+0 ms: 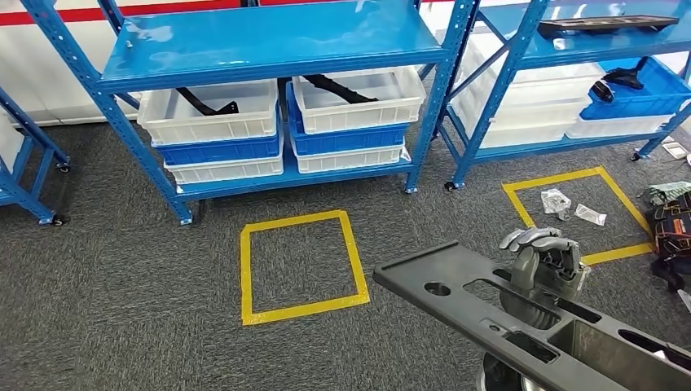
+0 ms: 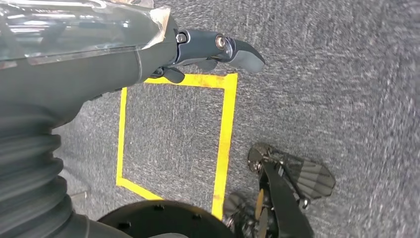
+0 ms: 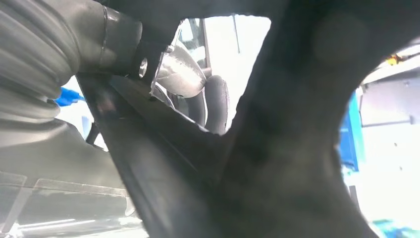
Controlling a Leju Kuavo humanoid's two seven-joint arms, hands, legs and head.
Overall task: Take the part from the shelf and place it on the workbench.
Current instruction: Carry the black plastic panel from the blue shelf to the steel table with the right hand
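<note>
A long dark grey plastic part (image 1: 456,295) with several cut-outs stretches across the lower right of the head view, raised above the carpet. My right hand (image 1: 543,259) grips it from behind, fingers curled over its upper edge. In the right wrist view the part (image 3: 282,158) is a dark mass right in front of the camera, and my right hand's fingers (image 3: 190,82) show through one of its openings. My left hand (image 2: 213,49) hangs above the carpet holding nothing, thumb stretched out. More black parts (image 1: 342,85) lie in white bins on the blue shelf (image 1: 269,41).
White and blue bins (image 1: 216,122) are stacked on the shelf's lower level. A second blue shelf (image 1: 570,98) stands to the right. Two yellow tape squares (image 1: 301,265) mark the grey carpet; the right one (image 1: 570,212) holds small plastic bags. A bag (image 1: 672,228) lies at the right edge.
</note>
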